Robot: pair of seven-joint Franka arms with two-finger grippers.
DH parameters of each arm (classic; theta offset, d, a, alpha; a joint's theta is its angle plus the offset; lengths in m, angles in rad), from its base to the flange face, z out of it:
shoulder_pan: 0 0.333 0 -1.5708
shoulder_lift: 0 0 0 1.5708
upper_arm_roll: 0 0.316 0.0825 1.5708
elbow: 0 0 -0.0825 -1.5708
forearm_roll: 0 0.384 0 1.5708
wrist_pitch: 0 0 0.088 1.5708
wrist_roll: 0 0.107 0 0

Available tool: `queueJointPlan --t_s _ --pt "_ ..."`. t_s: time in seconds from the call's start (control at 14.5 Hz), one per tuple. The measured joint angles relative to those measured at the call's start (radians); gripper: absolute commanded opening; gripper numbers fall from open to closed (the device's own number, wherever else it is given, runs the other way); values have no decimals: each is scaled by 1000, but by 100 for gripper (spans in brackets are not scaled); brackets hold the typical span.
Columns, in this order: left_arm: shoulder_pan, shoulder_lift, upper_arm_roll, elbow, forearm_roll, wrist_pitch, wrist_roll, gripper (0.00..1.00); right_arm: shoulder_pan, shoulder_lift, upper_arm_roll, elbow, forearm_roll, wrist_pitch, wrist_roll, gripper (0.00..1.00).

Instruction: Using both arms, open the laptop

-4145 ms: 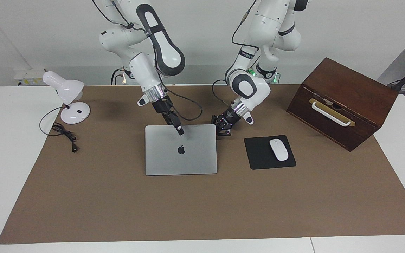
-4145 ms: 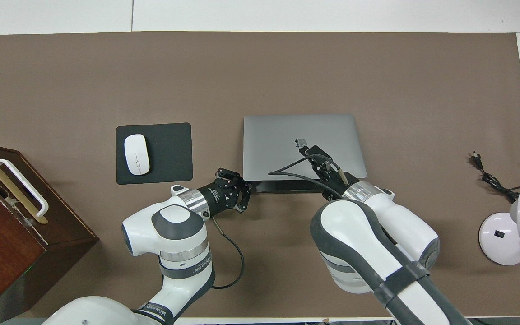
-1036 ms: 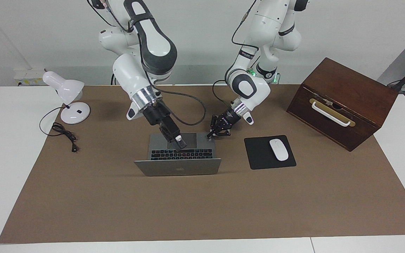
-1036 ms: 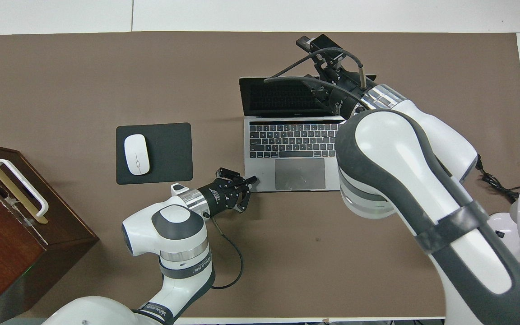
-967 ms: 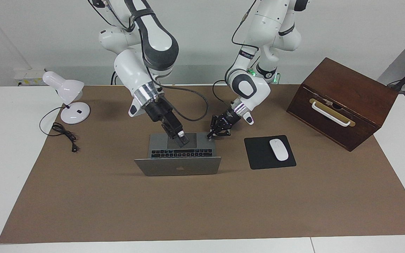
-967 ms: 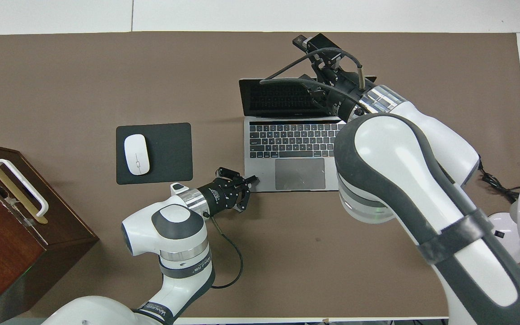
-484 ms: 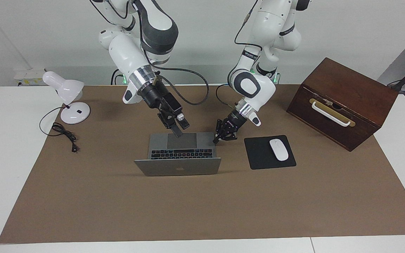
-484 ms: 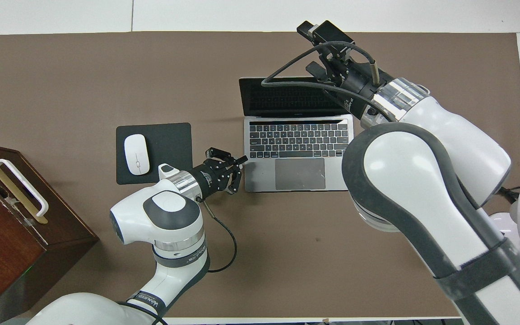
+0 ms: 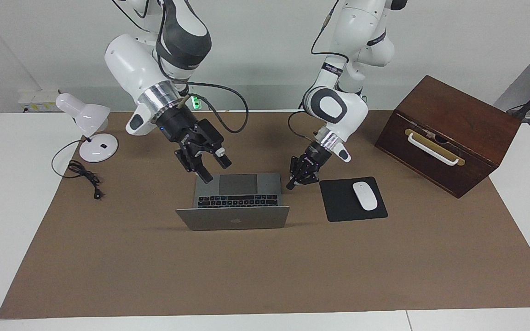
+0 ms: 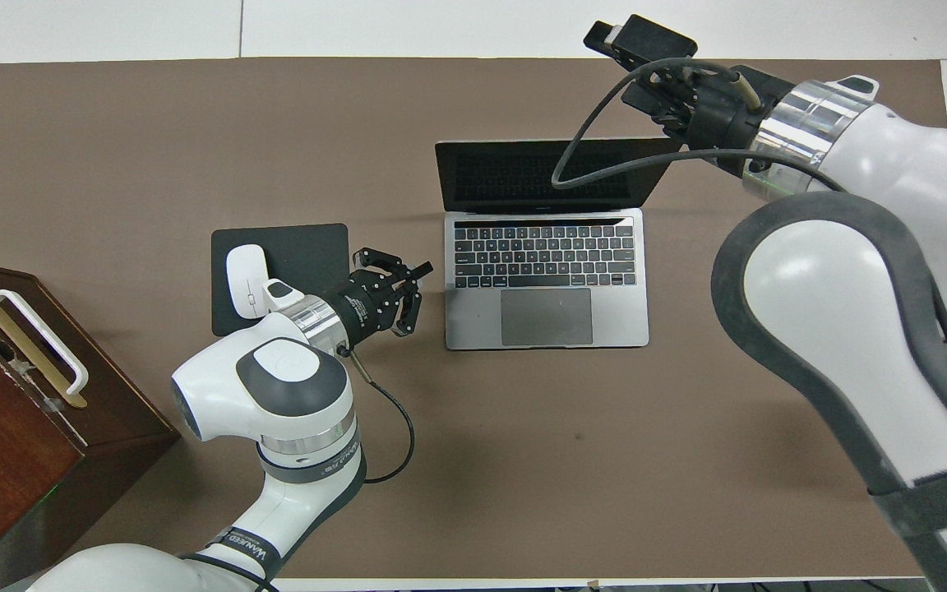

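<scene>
Facing view is showing the laptop [image 9: 233,202] standing open in the middle of the brown mat [image 9: 265,276], its screen raised at the edge farthest from the robots, its trackpad edge nearest them lying bare. The left gripper [image 9: 291,185], fingertips pressed together, is hanging just beside the laptop's edge toward the left arm's end, in the narrow strip between it and the black mouse pad [image 9: 338,202] carrying the white mouse [image 9: 365,196]. The right gripper [image 9: 214,169], fingers spread apart and holding nothing, is hovering over the laptop's corner toward the right arm's end, with bare mat running out to the desk lamp [image 9: 89,131].
</scene>
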Motion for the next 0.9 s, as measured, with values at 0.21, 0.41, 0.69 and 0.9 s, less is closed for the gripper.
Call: queueJointPlan --t_s 0.21,0.41,0.69,0.9 --pt "47 -12 1 1 31 2 60 0 -55 -15 -1 6 -192 -140 5 100" --pt "119 -12 2 21 165 2 85 0 -117 -29 -2 49 -389 -356 7 100" --pt "226 1 4 87 424 2 92 0 -179 -56 -3 110 -623 -662 7 100" --pt "310 30 5 151 666 1 94 0 -203 -102 -4 124 -759 -827 7 100"
